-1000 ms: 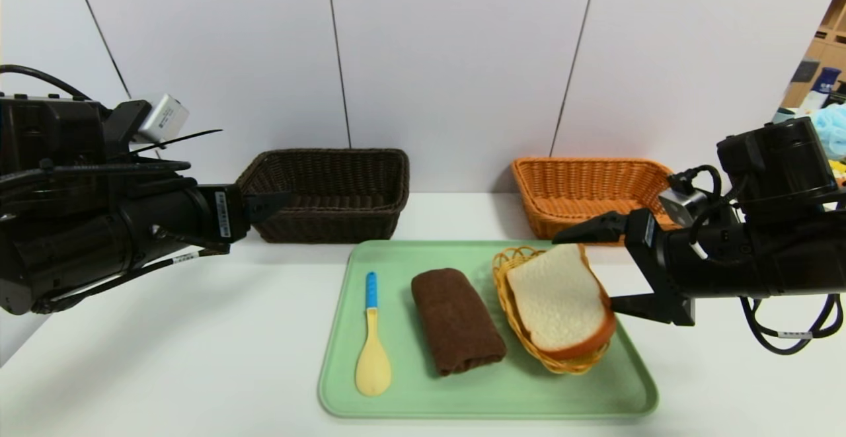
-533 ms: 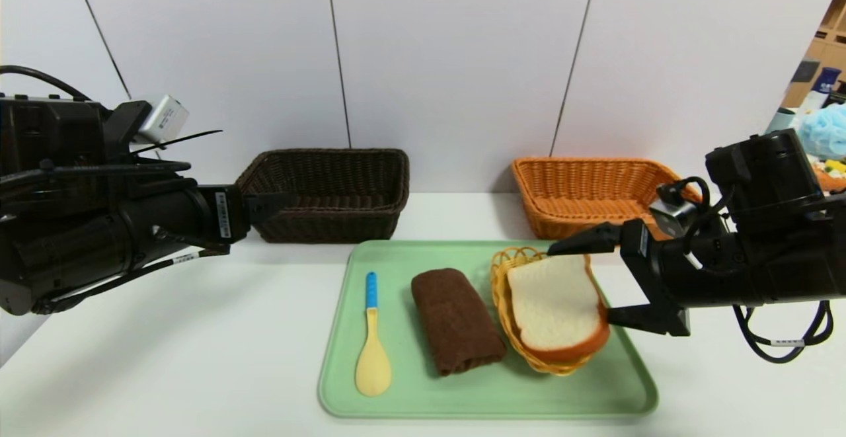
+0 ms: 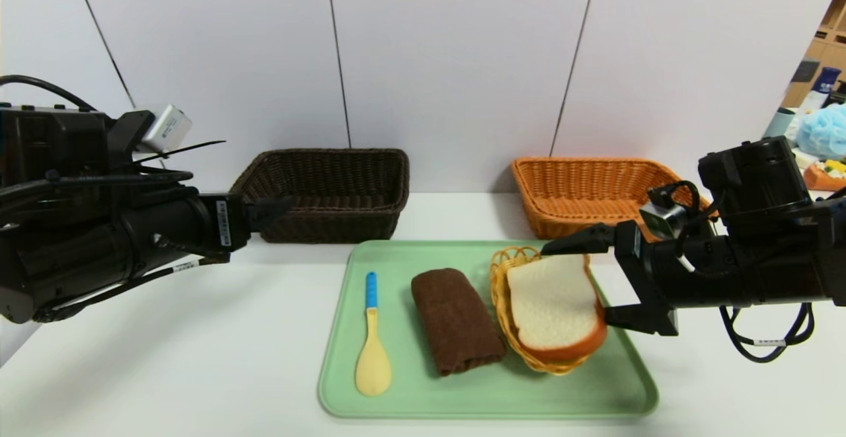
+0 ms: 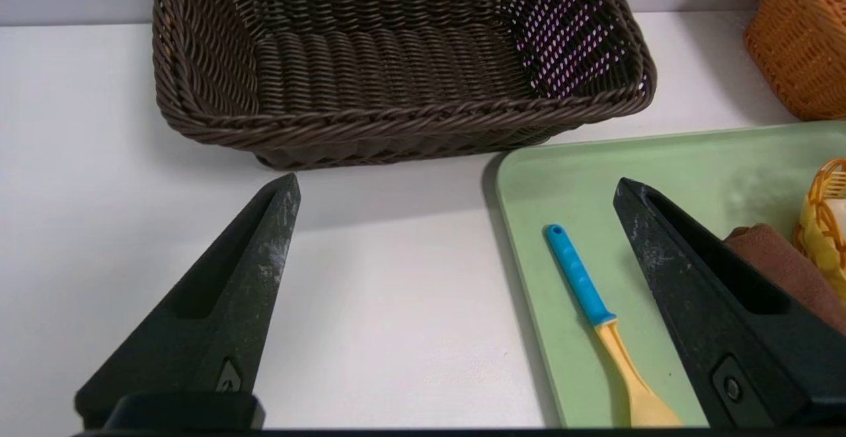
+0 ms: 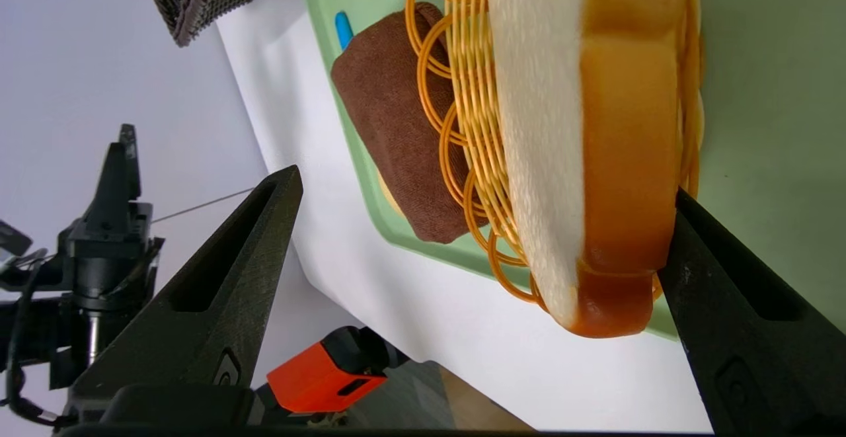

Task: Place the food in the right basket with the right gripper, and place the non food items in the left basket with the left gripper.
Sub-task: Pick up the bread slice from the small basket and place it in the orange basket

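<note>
Brown towel (image 3: 457,321) beside yellow basket (image 3: 502,285)

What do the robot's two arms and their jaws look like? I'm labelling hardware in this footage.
Both arms are bulky and black. The left gripper has wedge-shaped, scuffed black jaws, a white sticker on its wrist, a small silver camera box on top and thin black cables. The right gripper has the same pointed jaws, a silver camera and looping black cables with a white tag.

Open right tool (image 5: 486,189) straddles toast (image 5: 581,139) in yellow basket (image 5: 472,133)
</note>
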Controlling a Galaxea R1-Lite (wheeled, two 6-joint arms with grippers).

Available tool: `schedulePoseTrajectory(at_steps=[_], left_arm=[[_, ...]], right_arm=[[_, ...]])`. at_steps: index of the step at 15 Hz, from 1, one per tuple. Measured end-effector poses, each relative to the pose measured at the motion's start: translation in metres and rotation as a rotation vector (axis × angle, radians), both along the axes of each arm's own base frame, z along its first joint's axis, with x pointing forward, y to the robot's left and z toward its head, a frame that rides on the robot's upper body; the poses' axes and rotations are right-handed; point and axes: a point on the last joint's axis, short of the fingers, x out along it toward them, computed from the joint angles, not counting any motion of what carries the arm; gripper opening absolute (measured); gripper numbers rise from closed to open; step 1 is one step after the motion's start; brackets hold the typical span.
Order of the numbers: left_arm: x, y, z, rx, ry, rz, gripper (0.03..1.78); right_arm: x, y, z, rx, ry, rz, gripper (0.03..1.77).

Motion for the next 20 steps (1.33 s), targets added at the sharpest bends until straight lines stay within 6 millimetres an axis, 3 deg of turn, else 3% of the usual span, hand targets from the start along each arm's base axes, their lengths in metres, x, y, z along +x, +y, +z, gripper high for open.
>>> schedulePoseTrajectory(at_steps=[14, 20], left_arm=[[-0.001, 0.000, -0.007, -0.011, 0.027, 0.005, 1.69], [0.000, 0.000, -0.008, -0.009, 0.030, 0.005, 1.69]], right_arm=[[0.004, 0.002, -0.012, 0.006, 0.042, 0.007, 1.70], [0.001, 0.001, 0.000, 0.018, -0.006, 0.004, 1.70]])
